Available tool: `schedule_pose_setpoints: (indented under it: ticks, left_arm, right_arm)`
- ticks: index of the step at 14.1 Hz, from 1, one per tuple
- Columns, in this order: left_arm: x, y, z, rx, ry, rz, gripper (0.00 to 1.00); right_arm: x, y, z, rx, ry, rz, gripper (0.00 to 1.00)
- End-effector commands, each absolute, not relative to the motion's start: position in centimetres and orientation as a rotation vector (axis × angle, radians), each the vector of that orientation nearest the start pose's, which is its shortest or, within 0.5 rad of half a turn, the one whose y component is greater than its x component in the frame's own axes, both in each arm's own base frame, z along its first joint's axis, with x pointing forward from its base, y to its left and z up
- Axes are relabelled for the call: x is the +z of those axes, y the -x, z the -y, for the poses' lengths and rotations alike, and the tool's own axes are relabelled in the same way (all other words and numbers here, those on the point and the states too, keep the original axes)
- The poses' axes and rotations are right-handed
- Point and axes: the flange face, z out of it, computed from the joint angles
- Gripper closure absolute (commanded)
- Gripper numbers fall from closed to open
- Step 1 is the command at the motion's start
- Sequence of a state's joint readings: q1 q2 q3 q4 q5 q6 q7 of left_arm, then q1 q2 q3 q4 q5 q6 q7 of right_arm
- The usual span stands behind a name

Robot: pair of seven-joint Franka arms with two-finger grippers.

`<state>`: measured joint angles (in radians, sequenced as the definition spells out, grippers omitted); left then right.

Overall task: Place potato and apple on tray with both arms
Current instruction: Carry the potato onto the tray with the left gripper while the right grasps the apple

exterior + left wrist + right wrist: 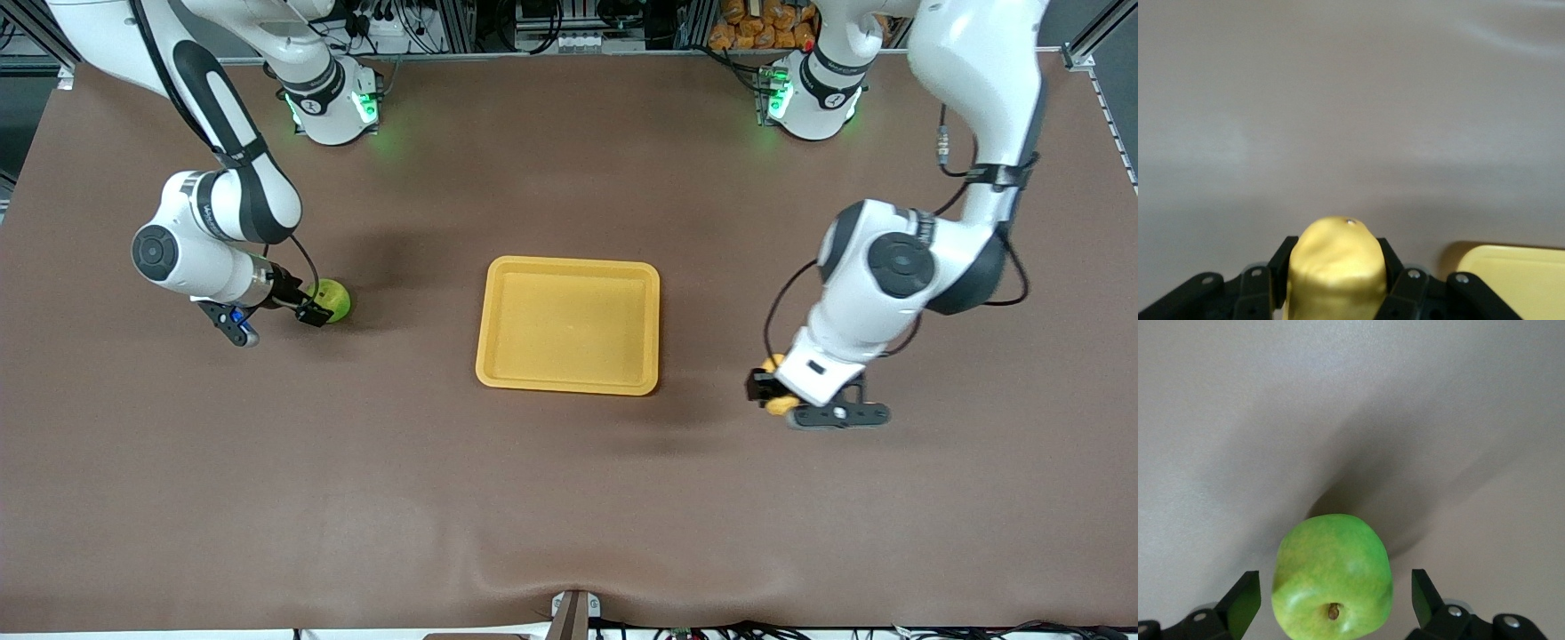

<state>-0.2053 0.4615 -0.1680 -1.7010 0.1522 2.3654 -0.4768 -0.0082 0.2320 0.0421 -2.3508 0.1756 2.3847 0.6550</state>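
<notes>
The pale yellow potato [782,406] sits between the fingers of my left gripper [772,391], high over the table toward the left arm's end, beside the tray. In the left wrist view the potato [1333,263] fills the gap and both fingers of the left gripper [1335,270] press on it. The green apple [335,299] rests on the table toward the right arm's end. My right gripper [316,308] is open around it. In the right wrist view the apple [1332,577] lies between the fingers of the right gripper [1331,597], with gaps on both sides. The yellow-orange tray [569,325] lies empty in the middle.
A corner of the tray [1521,280] shows in the left wrist view. The brown table mat [569,498] spreads round the tray. Cables and frame parts line the table edge by the arm bases [569,27].
</notes>
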Motion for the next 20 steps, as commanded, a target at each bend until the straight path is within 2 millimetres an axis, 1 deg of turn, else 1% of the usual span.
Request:
schedule_pose_setpoints:
  ticks: [1,3,4,5,6,7,9,10,12,13,14,15,16,17,18,20]
  left_arm:
    - [32.9,-64.4,28.5,-0.333,3.147,0.115,1.0]
    - [30.8,-63.0,32.9,-0.326,3.128,0.082,1.0]
    - [29.7,-61.9,34.9,-0.317,3.12,0.085,1.0]
    - [28.2,-60.4,37.3,-0.304,3.107,0.09,1.0]
    - [27.0,-59.0,39.3,-0.309,3.088,0.115,1.0]
    - [26.7,-57.8,41.0,-0.344,3.067,0.143,1.0]
    - [26.0,-55.9,43.1,-0.392,3.03,0.194,1.0]
    - [25.4,-54.7,44.3,-0.376,3.015,0.168,1.0]
    - [24.5,-52.4,45.6,-0.309,2.95,0.115,1.0]
    - [23.7,-50.9,46.6,-0.295,2.913,0.057,1.0]
    - [22.9,-50.2,46.9,-0.289,2.871,0.02,1.0]
    - [22.4,-49.7,47.1,-0.286,2.849,0.002,1.0]
    - [21.6,-49.0,47.5,-0.276,2.839,-0.008,1.0]
    - [20.6,-48.2,47.9,-0.26,2.825,-0.026,1.0]
    - [19.6,-48.0,47.8,-0.254,2.804,-0.042,1.0]
    - [18.9,-48.0,47.5,-0.273,2.769,-0.074,1.0]
  right_arm:
    - [21.7,-48.2,-2.2,0.308,2.841,-1.17,0.0]
    - [21.3,-47.9,-2.2,0.275,2.841,-1.171,0.0]
    - [21.2,-47.9,-2.2,0.277,2.839,-1.175,0.0]
    - [21.2,-47.9,-2.7,0.278,2.836,-1.179,0.0]
    - [21.2,-47.9,-3.0,0.272,2.833,-1.183,0.0]
    - [21.1,-48.0,-3.2,0.264,2.827,-1.197,0.0]
    - [20.8,-48.1,-4.2,0.244,2.822,-1.199,0.0]
    - [20.5,-48.1,-4.4,0.242,2.824,-1.194,0.0]
    - [20.3,-47.9,-4.8,0.25,2.828,-1.184,0.0]
    - [20.1,-47.6,-4.7,0.258,2.833,-1.182,0.0]
    - [19.9,-47.3,-4.8,0.255,2.835,-1.179,0.01]
    - [19.6,-47.0,-4.8,0.243,2.837,-1.173,0.38]
    - [19.6,-47.0,-5.0,0.225,2.837,-1.167,0.79]
    - [19.7,-47.0,-5.0,0.225,2.84,-1.16,0.87]
    - [19.8,-47.0,-5.0,0.238,2.843,-1.154,1.0]
    - [20.1,-47.2,-5.0,0.25,2.844,-1.152,1.0]
